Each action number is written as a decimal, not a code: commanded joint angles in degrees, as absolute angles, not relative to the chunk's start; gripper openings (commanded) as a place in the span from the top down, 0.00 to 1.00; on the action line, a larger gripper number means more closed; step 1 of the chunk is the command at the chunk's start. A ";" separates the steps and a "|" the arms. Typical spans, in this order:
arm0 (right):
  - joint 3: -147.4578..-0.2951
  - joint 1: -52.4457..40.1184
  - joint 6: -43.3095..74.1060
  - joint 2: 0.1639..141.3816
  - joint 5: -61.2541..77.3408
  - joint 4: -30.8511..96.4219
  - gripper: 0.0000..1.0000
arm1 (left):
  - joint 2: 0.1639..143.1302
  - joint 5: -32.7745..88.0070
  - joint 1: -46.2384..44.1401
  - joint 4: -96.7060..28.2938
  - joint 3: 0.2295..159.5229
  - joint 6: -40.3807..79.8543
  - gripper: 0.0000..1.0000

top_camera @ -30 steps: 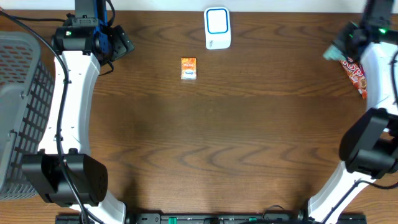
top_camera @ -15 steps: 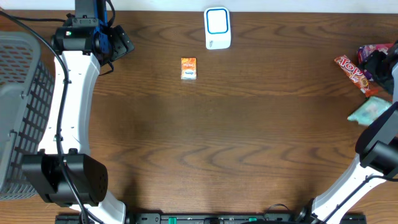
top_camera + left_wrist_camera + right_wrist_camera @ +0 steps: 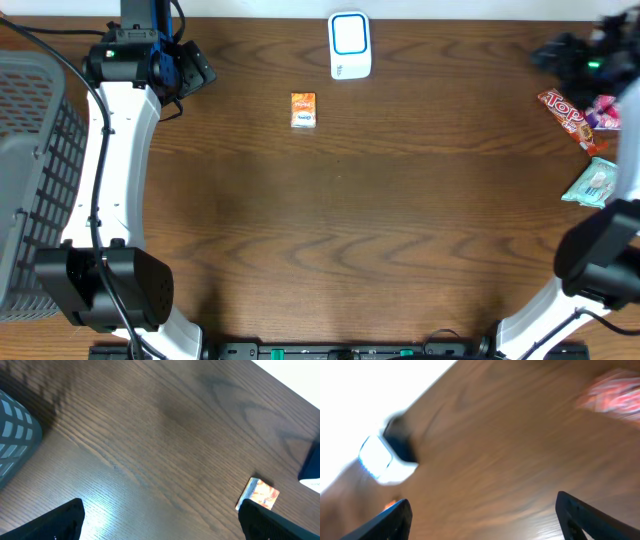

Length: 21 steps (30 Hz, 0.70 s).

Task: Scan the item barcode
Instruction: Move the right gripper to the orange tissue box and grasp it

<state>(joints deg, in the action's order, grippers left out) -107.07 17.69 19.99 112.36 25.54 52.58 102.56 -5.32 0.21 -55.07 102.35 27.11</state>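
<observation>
The white barcode scanner (image 3: 350,45) stands at the back middle of the table; the right wrist view shows the scanner (image 3: 385,457) blurred. A small orange packet (image 3: 303,110) lies just in front of it, and this packet (image 3: 260,494) sits beside the right fingertip in the left wrist view. A teal packet (image 3: 592,183) lies loose at the right edge. My right gripper (image 3: 552,52) is blurred at the back right, and its jaws (image 3: 485,520) stand open and empty. My left gripper (image 3: 198,70) rests at the back left, its jaws (image 3: 160,522) wide open over bare wood.
A red snack packet (image 3: 568,115) and a pink packet (image 3: 606,110) lie at the right edge, behind the teal one. A grey mesh basket (image 3: 30,170) stands along the left side, and its corner (image 3: 15,435) shows in the left wrist view.
My right gripper opened and let go of the teal packet, which now lies at the right edge. The right arm swung out, then back toward the rear. The left arm has not moved.
</observation>
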 commanded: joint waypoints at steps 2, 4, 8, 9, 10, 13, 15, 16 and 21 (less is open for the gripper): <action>-106.19 6.24 17.72 114.76 31.42 51.13 0.09 | 102.76 -6.28 0.25 -55.02 102.24 26.81 0.02; -106.15 1.26 17.74 116.25 31.22 47.92 0.02 | 102.76 -6.28 0.25 -55.02 102.24 26.83 0.02; -106.15 -8.19 20.05 119.74 26.02 41.74 0.01 | 102.76 -6.28 0.25 -55.02 102.24 26.83 0.02; -106.15 -11.31 22.11 121.27 23.38 39.94 0.01 | 102.76 -6.28 0.25 -55.02 102.24 26.83 0.02; -106.15 -13.19 23.68 122.26 21.91 38.81 0.01 | 102.76 -6.28 0.25 -55.02 102.24 26.83 0.02; -106.15 -18.24 27.75 125.80 18.22 34.20 0.01 | 102.76 -6.28 0.25 -55.02 102.24 26.83 0.02; -106.15 -21.06 29.74 128.53 17.19 29.93 0.01 | 102.76 -6.28 0.25 -55.02 102.24 26.83 0.02; -106.15 -22.06 30.26 129.71 17.21 27.97 0.01 | 102.76 -6.28 0.25 -55.02 102.24 26.83 0.02; -106.15 -25.71 31.66 135.55 16.27 22.09 0.01 | 102.76 -6.28 0.25 -55.02 102.24 26.81 0.02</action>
